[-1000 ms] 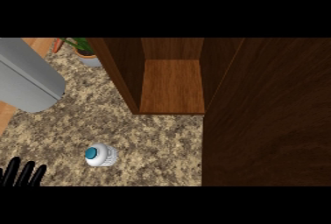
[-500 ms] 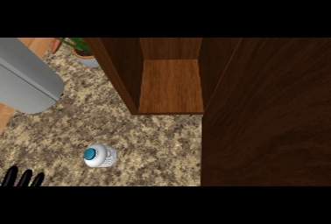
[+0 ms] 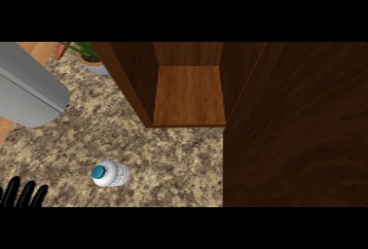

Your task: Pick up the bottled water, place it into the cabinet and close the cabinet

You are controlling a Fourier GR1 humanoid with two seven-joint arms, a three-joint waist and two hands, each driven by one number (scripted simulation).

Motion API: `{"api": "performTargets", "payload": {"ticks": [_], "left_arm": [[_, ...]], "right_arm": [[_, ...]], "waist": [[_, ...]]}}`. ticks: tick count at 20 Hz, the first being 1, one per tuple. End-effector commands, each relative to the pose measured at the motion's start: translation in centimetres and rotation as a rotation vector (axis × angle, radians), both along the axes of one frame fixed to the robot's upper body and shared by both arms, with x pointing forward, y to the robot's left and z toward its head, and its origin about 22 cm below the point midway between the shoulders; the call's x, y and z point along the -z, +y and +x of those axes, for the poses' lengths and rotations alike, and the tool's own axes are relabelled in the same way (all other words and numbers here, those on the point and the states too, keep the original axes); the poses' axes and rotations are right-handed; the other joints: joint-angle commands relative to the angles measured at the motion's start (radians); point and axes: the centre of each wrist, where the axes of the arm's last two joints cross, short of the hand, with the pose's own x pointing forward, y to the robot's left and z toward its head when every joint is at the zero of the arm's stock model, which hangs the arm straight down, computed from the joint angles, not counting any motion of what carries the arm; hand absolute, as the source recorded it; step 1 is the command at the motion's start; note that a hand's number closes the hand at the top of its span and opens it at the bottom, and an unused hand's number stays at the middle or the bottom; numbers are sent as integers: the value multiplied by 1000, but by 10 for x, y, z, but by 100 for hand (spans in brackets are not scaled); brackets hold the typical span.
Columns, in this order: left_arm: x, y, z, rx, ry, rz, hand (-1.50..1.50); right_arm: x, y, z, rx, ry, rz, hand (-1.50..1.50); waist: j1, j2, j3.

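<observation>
left hand rests at lower left, fingers straight, holding nothing, near the upright bottled water

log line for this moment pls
bottled water: upright on counter | cabinet: open | left hand: open, lower-left edge | right hand: not in view

A kitchen: speckled stone counter, open wooden cabinet (potted plant behind).
</observation>
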Motion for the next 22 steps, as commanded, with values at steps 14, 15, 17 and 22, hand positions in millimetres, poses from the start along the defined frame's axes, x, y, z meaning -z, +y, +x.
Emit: {"api": "performTargets", "payload": {"ticks": [14, 15, 17, 22], "left_arm": [[120, 32, 43, -38, 139, 3, -150], [101, 26, 61, -29, 130, 4, -150], [133, 19, 56, -29, 127, -7, -150], [163, 22, 68, -30, 154, -19, -150]], "right_arm": [[-29, -1, -40, -44, -65, 10, -150], [-31, -6, -41, -40, -64, 6, -150], [-34, 1, -48, -37, -64, 13, -150], [-40, -1, -53, -39, -63, 12, -150]], "waist": [[-10, 2, -1], [-6, 3, 0], [-12, 1, -1], [-10, 4, -2]]}}
